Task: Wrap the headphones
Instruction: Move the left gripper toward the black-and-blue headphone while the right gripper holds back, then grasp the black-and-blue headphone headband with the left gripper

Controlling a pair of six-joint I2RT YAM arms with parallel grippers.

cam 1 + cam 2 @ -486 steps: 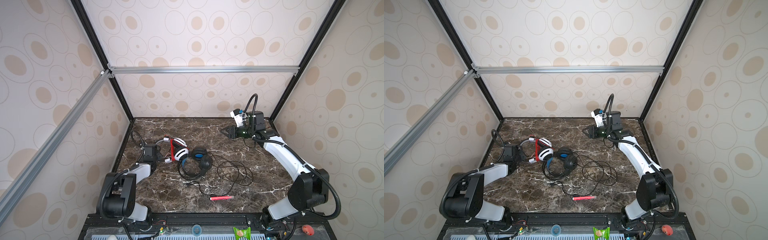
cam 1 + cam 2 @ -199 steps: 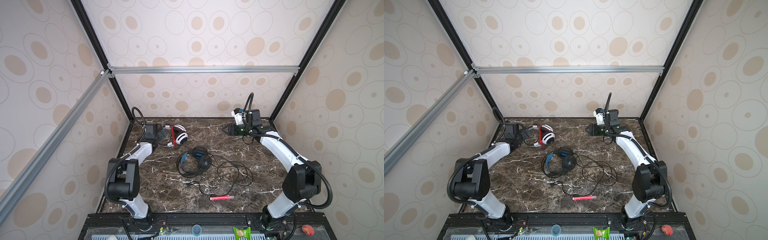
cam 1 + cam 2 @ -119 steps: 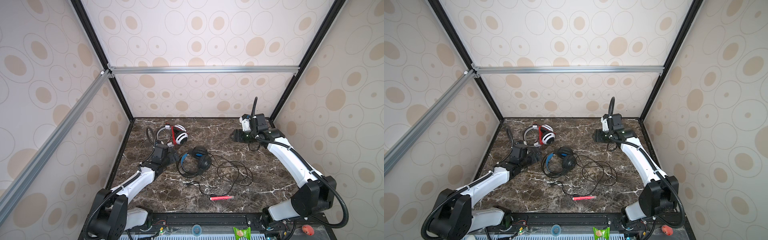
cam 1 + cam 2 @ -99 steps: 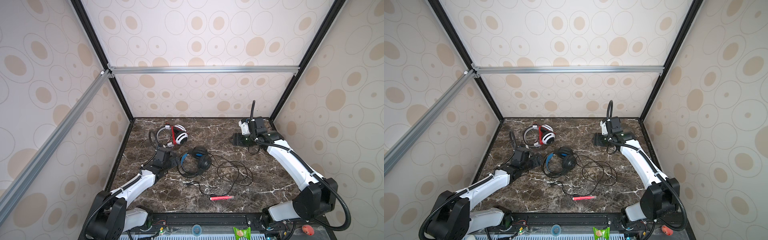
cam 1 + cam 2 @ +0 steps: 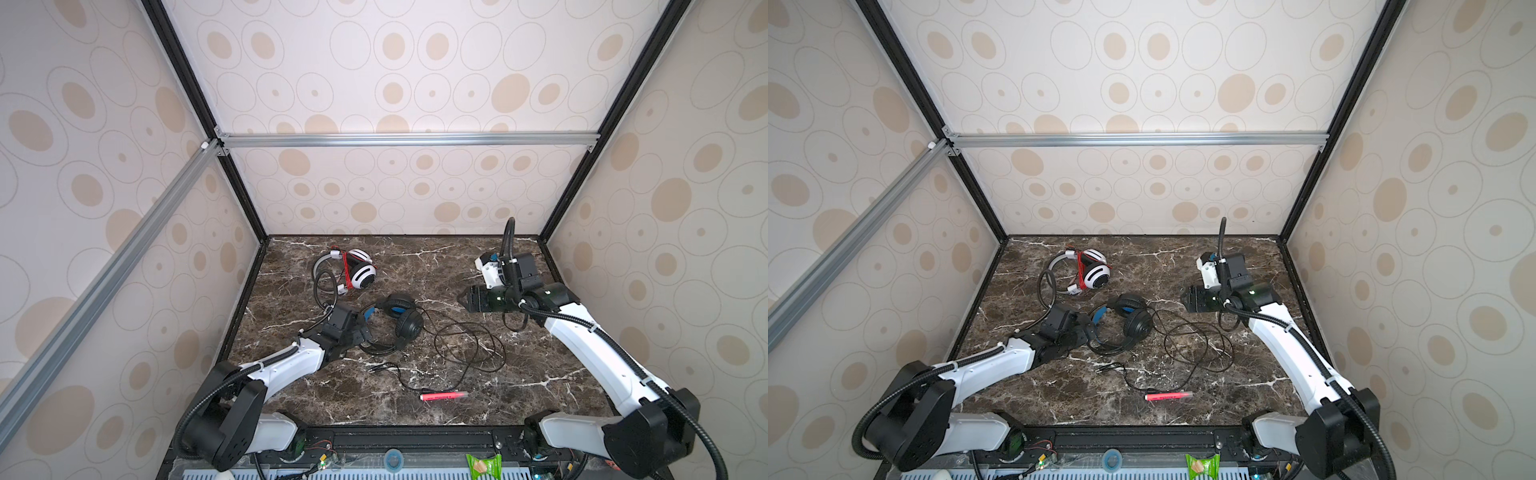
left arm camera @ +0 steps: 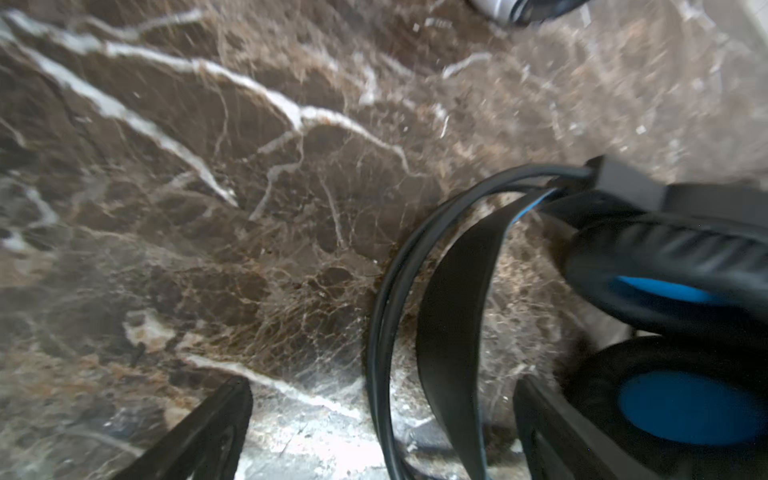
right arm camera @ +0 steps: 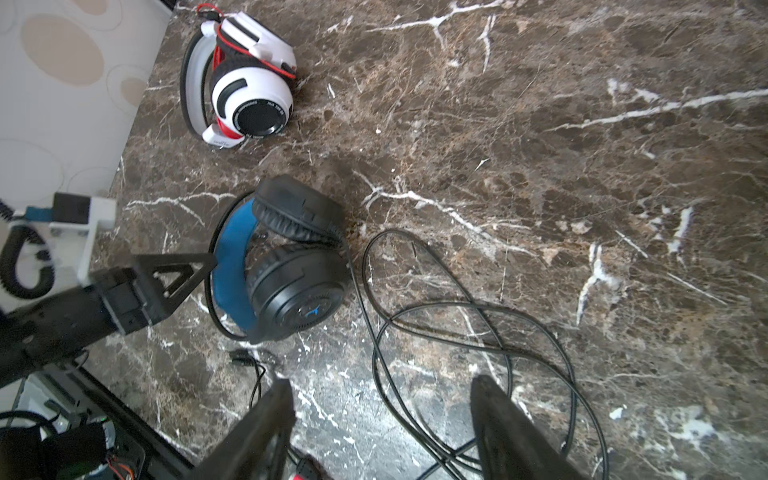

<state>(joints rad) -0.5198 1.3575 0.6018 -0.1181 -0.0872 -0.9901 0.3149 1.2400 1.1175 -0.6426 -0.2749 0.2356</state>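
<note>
The black headset [image 5: 405,325] lies on its side mid-counter [image 5: 519,374], its long axis running across. Its blue-lined band points toward the left arm and its cups toward its loose cord [image 5: 467,347]. The white headset [image 5: 360,274], wound in red cord, lies beyond it by the back wall, band also leftward. The left end effector [image 6: 380,386] gapes wide astride the black band, gripping nothing, while the right end effector [image 7: 380,382], spread and empty, hangs off the cups' side.

White headset [image 5: 362,274], red cord [image 7: 216,62] wound round it, lies near the table [image 5: 415,266] back-left corner; black headset [image 5: 409,326], blue-lined band, mid-table, black cord [image 7: 388,231] sprawled loose.
</note>
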